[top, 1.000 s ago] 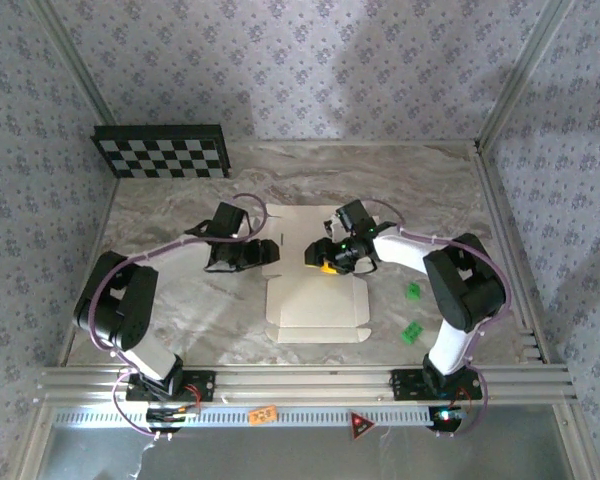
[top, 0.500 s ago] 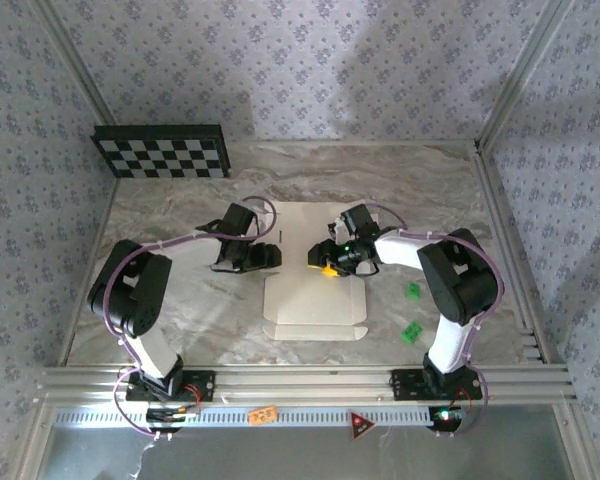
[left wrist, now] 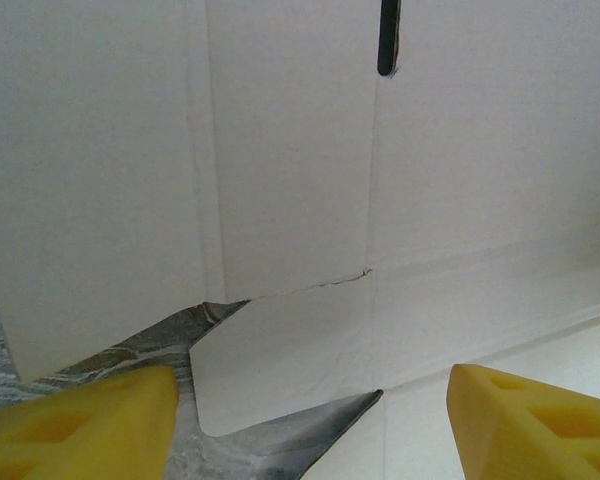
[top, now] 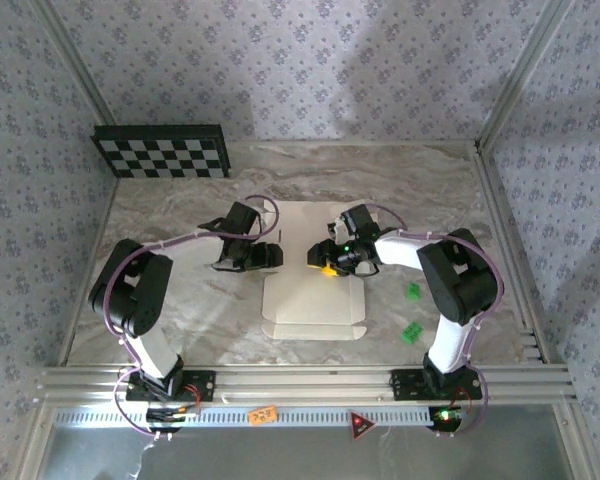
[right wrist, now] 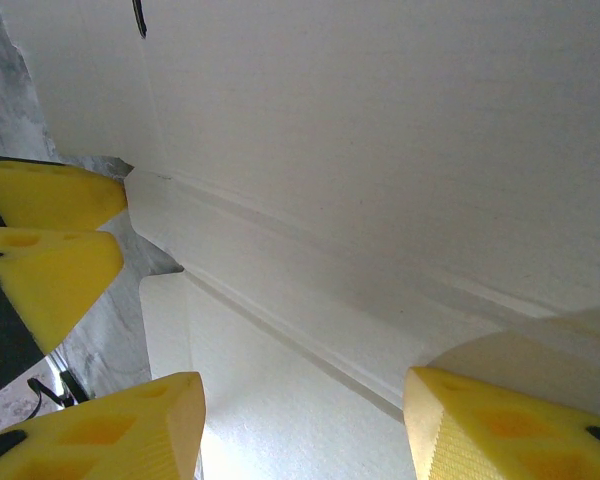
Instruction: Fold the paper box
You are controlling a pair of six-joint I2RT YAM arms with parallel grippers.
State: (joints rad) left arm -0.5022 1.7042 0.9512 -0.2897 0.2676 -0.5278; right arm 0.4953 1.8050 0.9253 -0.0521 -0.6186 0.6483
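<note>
On the marbled table [top: 390, 180], from above, the paper box [top: 315, 300] was seen between the left gripper [top: 267, 256] and the right gripper [top: 321, 261]. By the left wrist, fingers [left wrist: 80, 420] held spread, a slot [left wrist: 387, 35] and a corner flap [left wrist: 280, 360] were shown. By the right wrist, spread fingers [right wrist: 510, 425] were shown flanking a crease [right wrist: 280, 270], perhaps raised.

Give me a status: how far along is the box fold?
Early stage. Done: both arms are at the paper box, with the left gripper at its left edge and the right gripper over its middle. In hand: both sets of jaws stand open above the crease lines, nothing clamped. Left: from above the sheet looks flat with no wall clearly raised, so essentially all the folding.
</note>
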